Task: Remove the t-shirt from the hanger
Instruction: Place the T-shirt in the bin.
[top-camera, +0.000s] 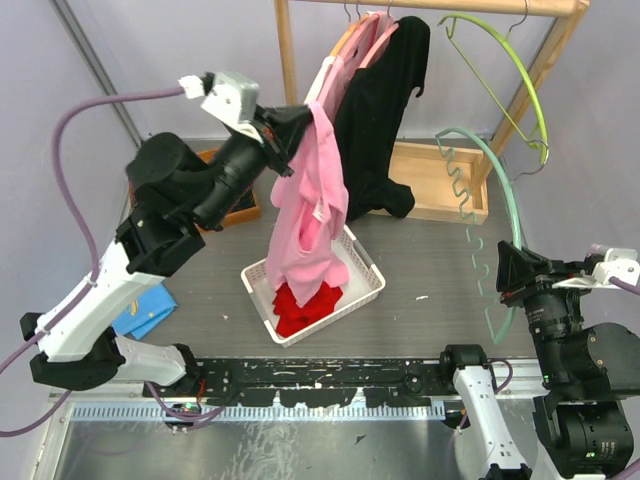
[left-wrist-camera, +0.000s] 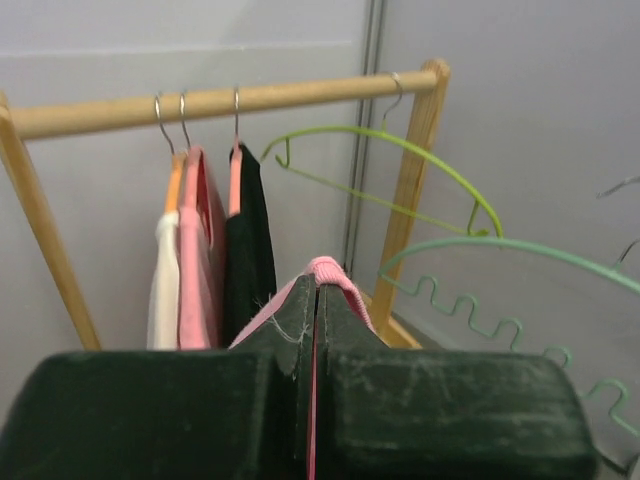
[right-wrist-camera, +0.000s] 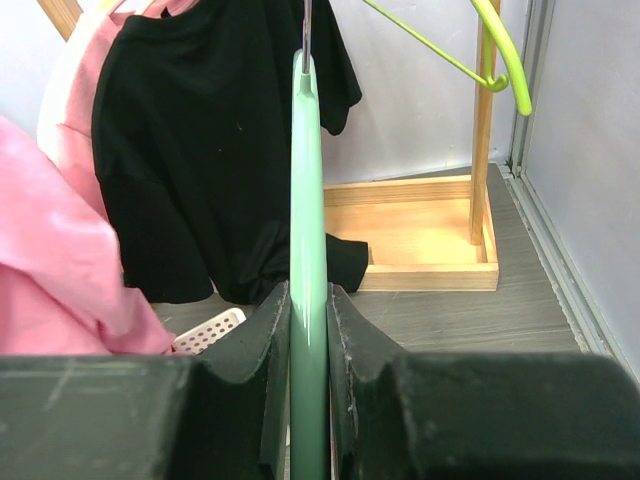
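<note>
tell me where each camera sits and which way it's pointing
Top external: above and behind the bases, looking down on the table, rack and white basket; left arm and right arm show.
Left wrist: on the left arm, facing the rack's rail; left gripper shut on the pink t-shirt.
Right wrist: on the right arm, facing the rack's base; right gripper clamps the mint hanger.
Shared: black shirt and lime hanger appear in all three.

Bright, even light, faint soft shadows on the desk (top-camera: 430, 270), left wrist view hazy, left end effector (left-wrist-camera: 316, 295) blurred up close
</note>
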